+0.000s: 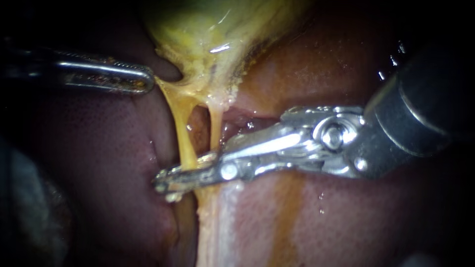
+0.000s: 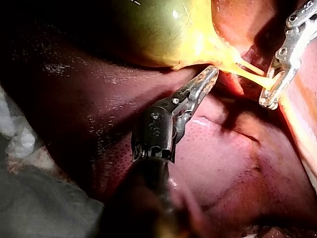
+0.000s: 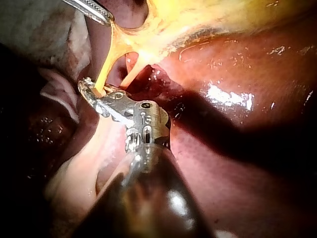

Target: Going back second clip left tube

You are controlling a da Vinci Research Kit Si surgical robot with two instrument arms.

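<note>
jaws of right instrument (image 1: 173,182) pinch the left tube (image 1: 184,133) between them; no clip shows clearly, so backing away looks not yet begun. left instrument (image 1: 147,84) jaws grip the gallbladder (image 1: 208,29) edge.

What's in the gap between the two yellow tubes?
The right instrument's jaws cross its lower end. Between the left tube and the right tube is an open window, with reddish tissue showing behind. The endoscope view shows it best, and the right wrist view does too.
</note>
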